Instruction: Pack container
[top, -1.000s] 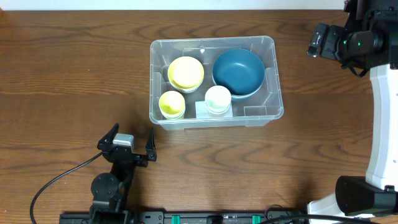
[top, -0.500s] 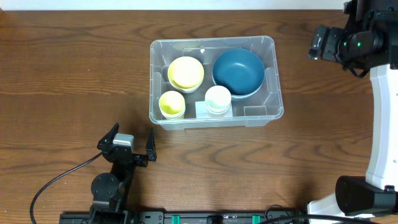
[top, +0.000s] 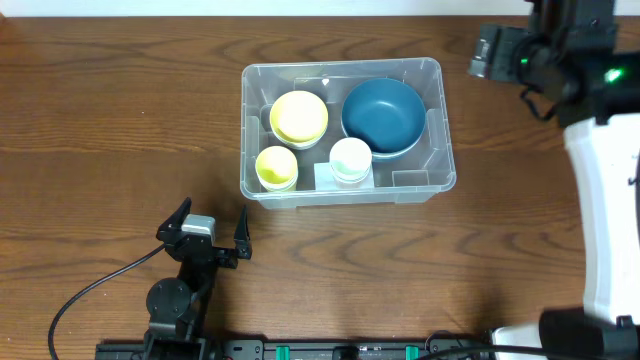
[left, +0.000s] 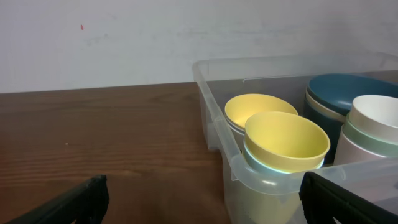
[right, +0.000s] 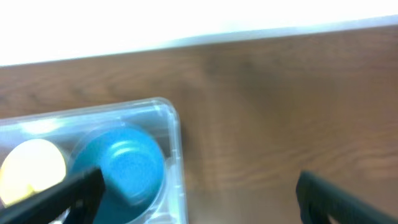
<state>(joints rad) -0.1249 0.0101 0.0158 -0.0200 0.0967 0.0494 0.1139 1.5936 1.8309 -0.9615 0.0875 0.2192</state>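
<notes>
Around the middle of the bench (top: 120, 120), looks finished: container (top: 345, 67) already loaded with blue bowl (top: 382, 115), yellow bowl (top: 298, 117), yellow cup (top: 276, 167) and white cup (top: 350, 158), nothing loose outside, left gripper (top: 212, 222) and right gripper (right: 199, 196) jaws spread wide, empty.

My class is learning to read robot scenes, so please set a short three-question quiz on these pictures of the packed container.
1. True or false: the dark blue bowl lies outside the container.
2. How many yellow bowls show from overhead? A one, B two, C four.
3. Are the left tool and right tool open or shut?
Key: 1 false; 2 A; 3 both open.
</notes>
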